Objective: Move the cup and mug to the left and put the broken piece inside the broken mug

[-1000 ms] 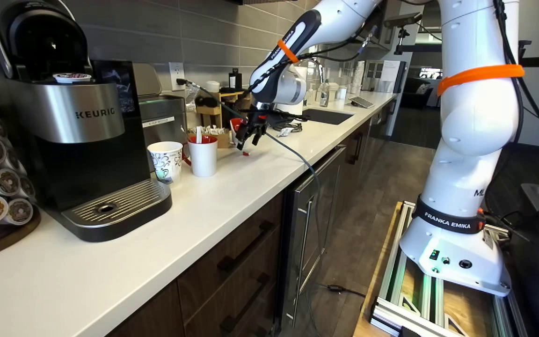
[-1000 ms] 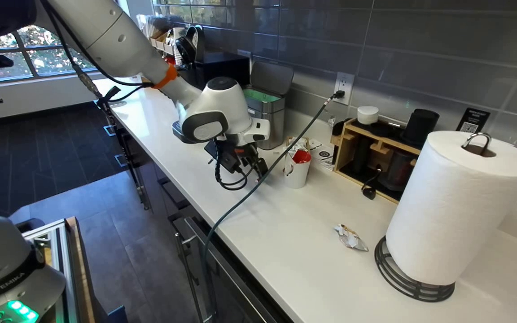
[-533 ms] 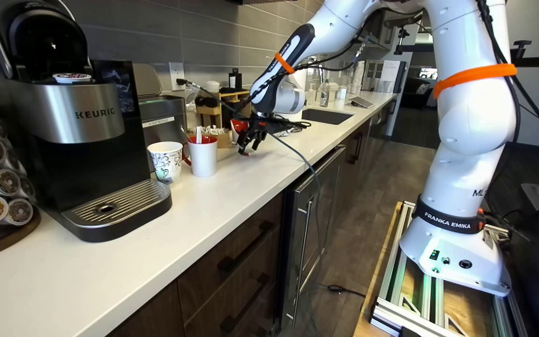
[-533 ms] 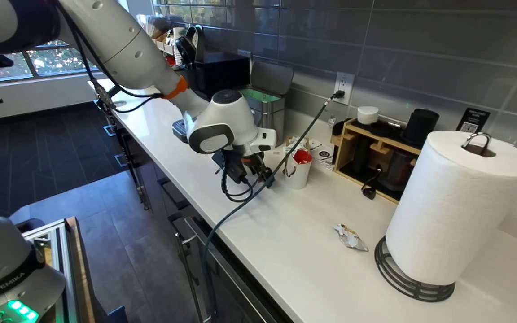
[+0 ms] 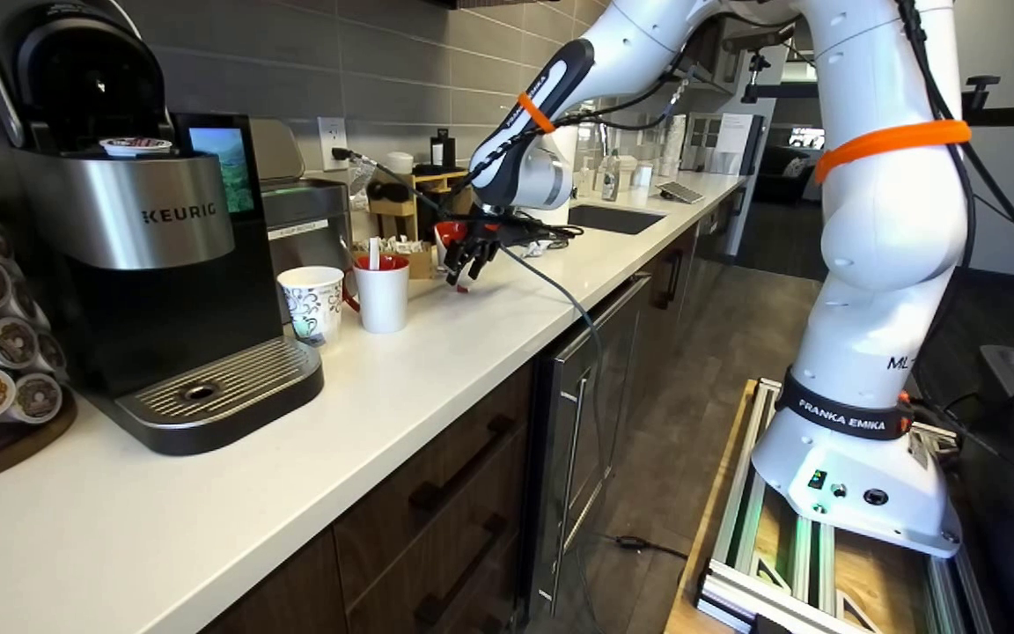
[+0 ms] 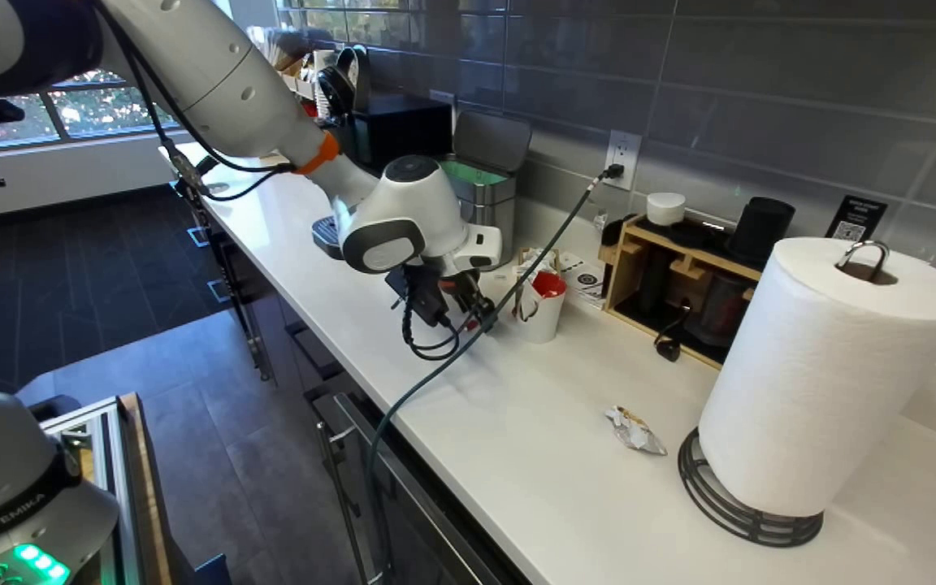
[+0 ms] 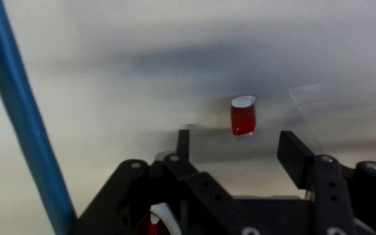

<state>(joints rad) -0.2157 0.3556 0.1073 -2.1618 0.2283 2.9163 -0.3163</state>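
Counter point(image 5: 366, 392): bears every item of the task; judged from the layout, 1 of 2 steps is complete.
Keurig point(image 5: 124, 211): stands at the end where the cup point(image 5: 313, 304) and mug point(image 5: 384, 299) are placed; this reads as the left called for, so step 1 appears done.
Gripper point(image 7: 235, 145): low over the counter; jaws wide apart, holding nothing; contact with the broken mug point(image 6: 541, 317) cannot be told.
Cup: upright, near the Keurig; no further move appears needed.
Mug: upright, just beside the cup, handle toward it; contact between the 2 cannot be told; no further move appears needed.
Broken mug: upright, just beside the gripper; serves as the destination for the piece point(image 7: 243, 119).
Fingertips point(image 7: 183, 143): 1 to each side of the piece, well apart; in the wrist view, neither touches it.
Piece: red with a white end; lies on the counter, outside the broken mug. Step 2 is left: grip, lift, insert, release.
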